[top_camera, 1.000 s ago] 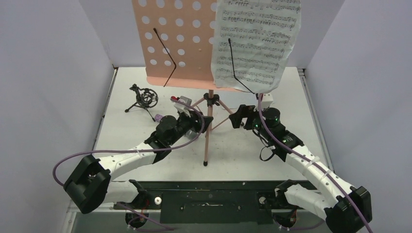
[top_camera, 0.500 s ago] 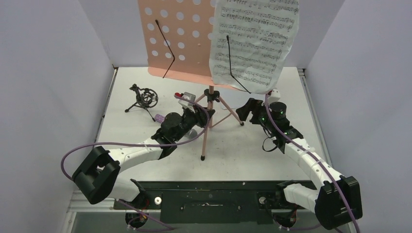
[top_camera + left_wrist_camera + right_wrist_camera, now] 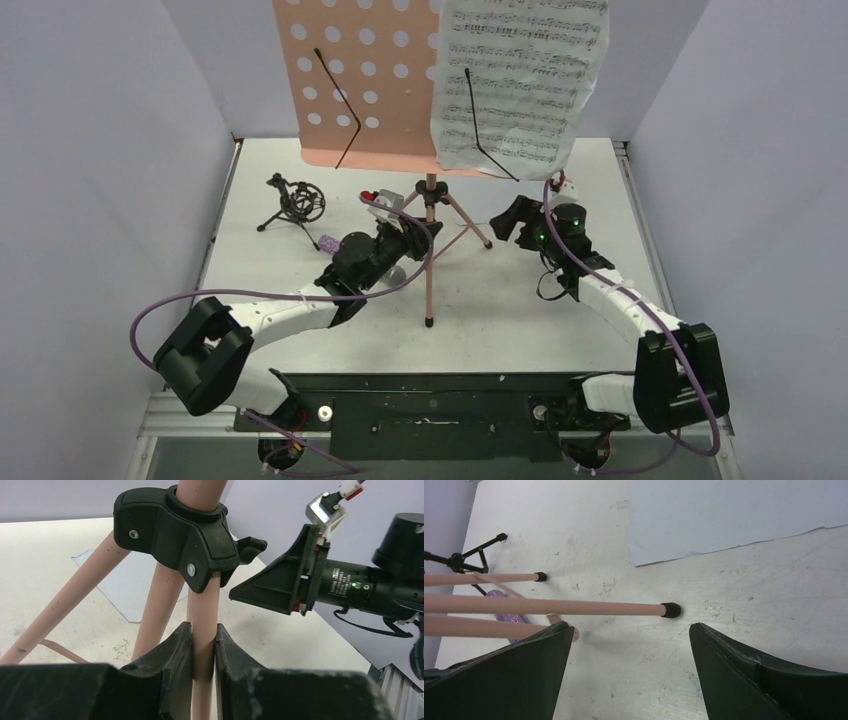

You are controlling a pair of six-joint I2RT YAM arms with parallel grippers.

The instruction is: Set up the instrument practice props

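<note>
as the left gripper [image 3: 203,630] bites, both of its fingers [image 3: 175,655] press flat on a pink tube of the music stand [image 3: 204,605], right under the black hub [image 3: 185,525] where the legs meet. across from it the right gripper [image 3: 631,627] hangs wide apart and empty, low over the table [image 3: 500,320], a rubber foot [image 3: 670,610] of one leg just ahead of its gap. up on the perforated desk [image 3: 350,80], one sheet-music page [image 3: 520,80] sits on the right half behind a wire arm [image 3: 472,100]. the other page [image 3: 734,515] lies flat on the table beyond the legs. the purple microphone [image 3: 328,242] lies beside the left arm, and the small black mic holder [image 3: 295,203] stands further left, apart.
</note>
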